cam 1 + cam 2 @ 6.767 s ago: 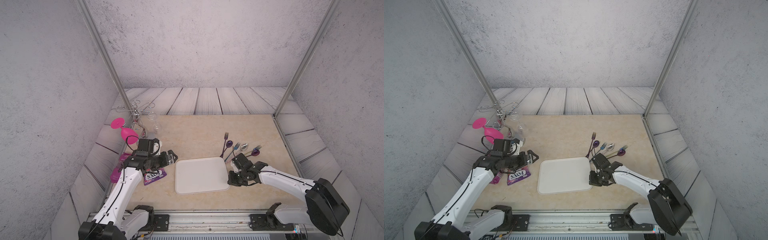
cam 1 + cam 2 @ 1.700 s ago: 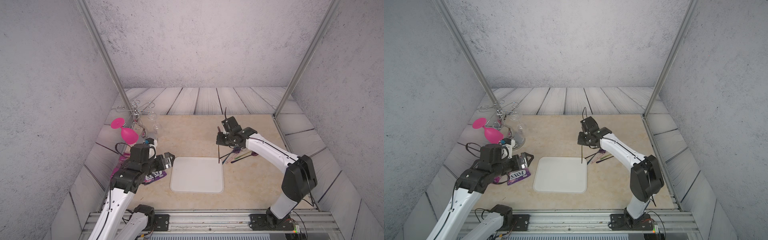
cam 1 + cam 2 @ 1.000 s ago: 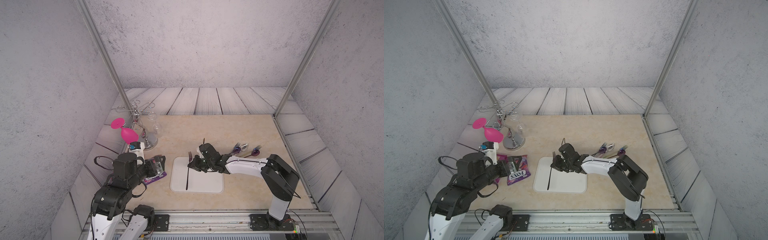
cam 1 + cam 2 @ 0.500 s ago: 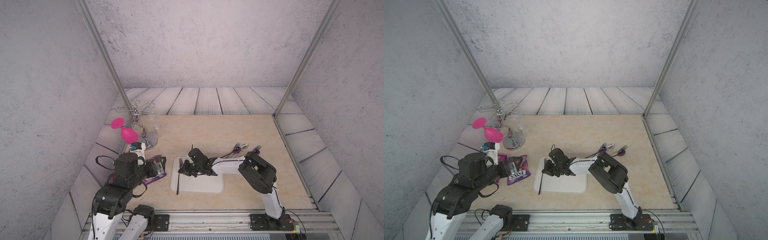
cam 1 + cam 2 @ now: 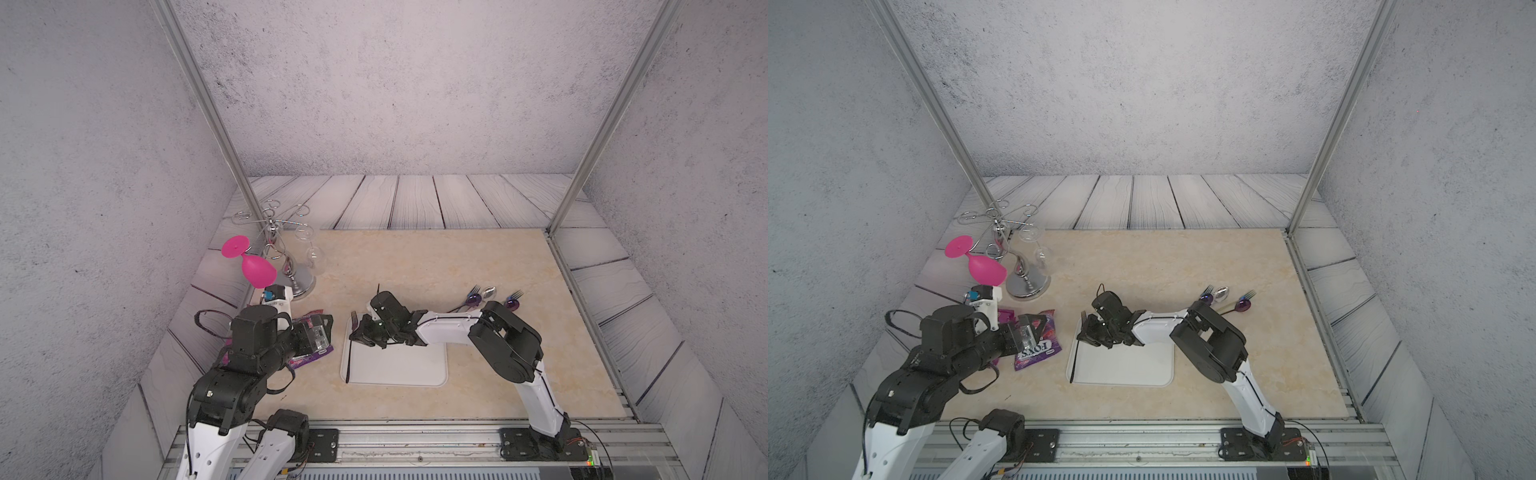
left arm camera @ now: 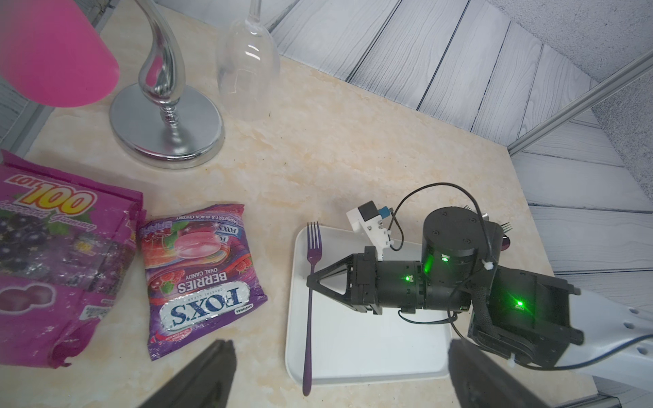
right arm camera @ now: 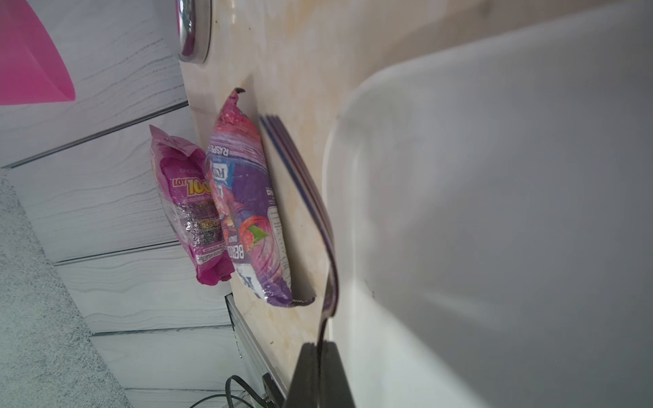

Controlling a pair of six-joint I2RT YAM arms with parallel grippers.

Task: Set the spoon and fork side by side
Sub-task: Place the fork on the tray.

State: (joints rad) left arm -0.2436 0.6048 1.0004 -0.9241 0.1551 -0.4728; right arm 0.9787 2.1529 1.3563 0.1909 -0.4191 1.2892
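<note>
My right gripper [image 5: 356, 333] is shut on the handle of a purple fork [image 5: 351, 353], a little below its tines. In the left wrist view the fork [image 6: 310, 311] runs along the left edge of the white tray [image 6: 371, 353], tines toward the back, with its handle end past the front rim. I cannot tell whether it rests on the tray. A purple spoon [image 5: 472, 299] lies with other cutlery on the table at the back right. My left gripper [image 5: 322, 332] hangs open left of the tray, with nothing between its fingers.
Two candy bags [image 6: 198, 275] [image 6: 53, 247] lie left of the tray. Behind them stands a chrome glass rack [image 5: 300, 282] with a pink glass [image 5: 257, 270] and a clear glass [image 5: 312, 254]. A silver spoon [image 5: 489, 292] and another fork [image 5: 516, 294] lie beside the purple spoon.
My right gripper has carried the fork leftward from the cutlery to the tray's left edge. The left arm has risen and shifted a little.
</note>
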